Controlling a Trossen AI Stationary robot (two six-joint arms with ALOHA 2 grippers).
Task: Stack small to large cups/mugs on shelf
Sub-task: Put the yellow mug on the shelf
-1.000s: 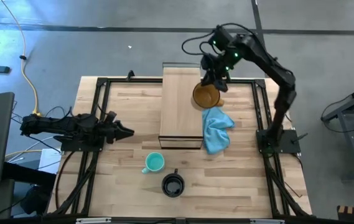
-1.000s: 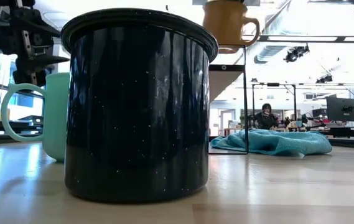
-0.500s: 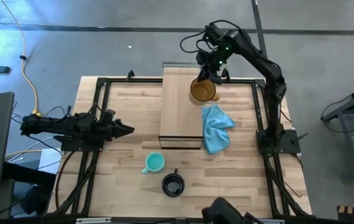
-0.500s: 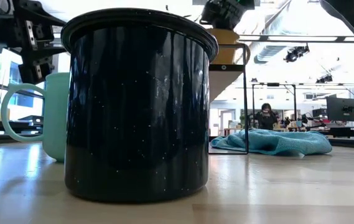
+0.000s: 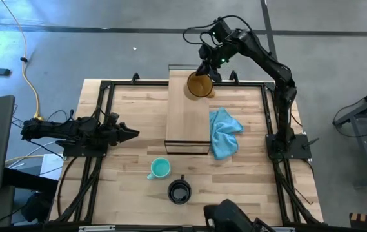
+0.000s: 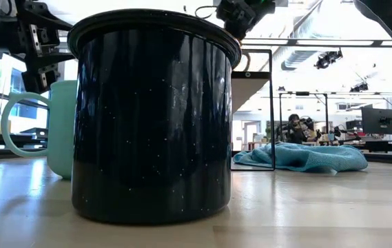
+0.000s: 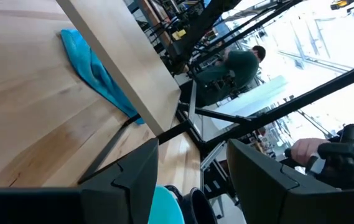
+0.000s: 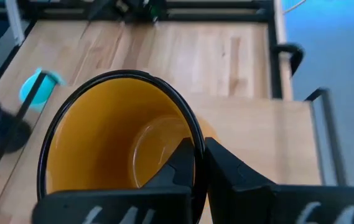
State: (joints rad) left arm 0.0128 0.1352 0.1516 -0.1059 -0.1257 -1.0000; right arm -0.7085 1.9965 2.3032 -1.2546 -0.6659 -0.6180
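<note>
The amber glass mug hangs in my right gripper over the far end of the light-wood shelf. The right wrist view looks into its mouth. The teal mug and the black mug stand upright on the table near its near edge. In the low view the black mug hides most of the amber one. My left gripper is open and waits at the table's left, level with the shelf's near end. My right gripper pinches the amber mug's rim, one finger inside the cup and the other outside its wall. The fingers come from above and from the far side. The mug sits tilted over the shelf's top; whether its base touches the wood I cannot tell.
A crumpled blue cloth lies on the table against the shelf's right side. A dark metal frame runs around the table top. A dark object sits at the near edge. People show in the room beyond the table.
My right gripper has carried the amber mug down and toward the table's far-left, from beside the shelf's right edge above the cloth to over the shelf's far end. It has stayed shut on the rim.
</note>
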